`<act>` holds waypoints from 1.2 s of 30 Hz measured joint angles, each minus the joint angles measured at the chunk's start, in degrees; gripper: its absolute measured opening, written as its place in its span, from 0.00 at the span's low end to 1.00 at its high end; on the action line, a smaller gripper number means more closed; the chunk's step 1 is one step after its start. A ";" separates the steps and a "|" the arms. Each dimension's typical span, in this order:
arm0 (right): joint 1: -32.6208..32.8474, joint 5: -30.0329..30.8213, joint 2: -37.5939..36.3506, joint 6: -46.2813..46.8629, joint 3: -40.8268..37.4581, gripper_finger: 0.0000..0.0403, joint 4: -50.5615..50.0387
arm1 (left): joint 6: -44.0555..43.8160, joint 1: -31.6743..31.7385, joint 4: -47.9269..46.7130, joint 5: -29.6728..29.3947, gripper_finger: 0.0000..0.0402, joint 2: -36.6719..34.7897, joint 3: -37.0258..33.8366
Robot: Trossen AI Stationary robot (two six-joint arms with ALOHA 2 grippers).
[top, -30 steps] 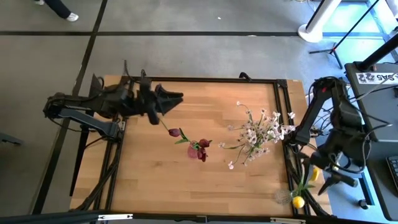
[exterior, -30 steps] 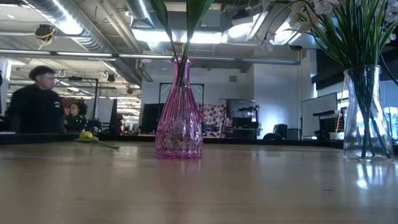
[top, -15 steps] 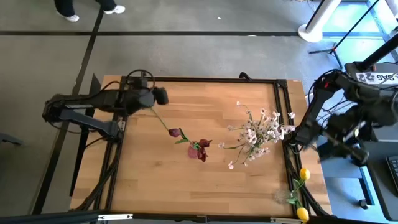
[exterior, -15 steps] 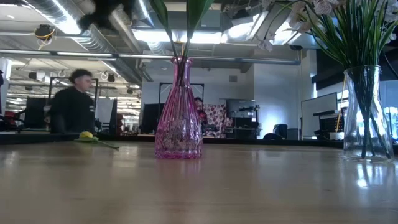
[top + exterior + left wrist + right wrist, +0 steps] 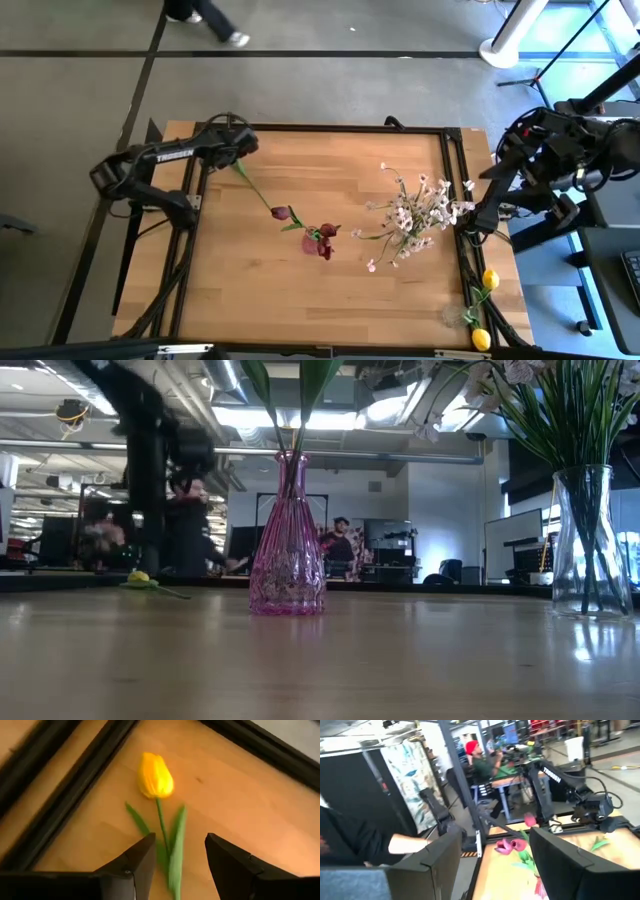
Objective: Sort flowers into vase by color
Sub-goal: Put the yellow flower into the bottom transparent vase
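Observation:
A yellow tulip [image 5: 156, 775] lies flat on the table by the far left corner; it also shows in the low view [image 5: 140, 578]. My left gripper [image 5: 180, 860] is open over it, one finger on each side of the stem and leaves [image 5: 172, 847]; in the high view [image 5: 238, 148] the arm hides the flower. Maroon tulips [image 5: 322, 240] stand in a pink vase [image 5: 287, 550]. White-pink blossoms [image 5: 415, 212] stand in a clear vase [image 5: 585, 540]. My right gripper [image 5: 492, 860] is open and empty, off the table's right edge [image 5: 515, 150].
Two more yellow tulips [image 5: 489, 280] [image 5: 481, 338] stand in another clear vase at the table's near right corner. The black frame rail [image 5: 75, 795] runs close beside the yellow tulip. People move in the room beyond the far edge [image 5: 190, 530].
My left arm has swung from pointing toward the table's right back to the far left corner and tipped down over the yellow tulip. My right arm has drawn back from the near right corner toward the far edge, uncovering a yellow tulip there.

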 joint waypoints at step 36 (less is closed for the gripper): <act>-0.02 15.54 0.50 -1.54 -0.28 0.58 -1.13 | 4.81 -0.11 26.96 1.49 0.04 -10.40 -3.83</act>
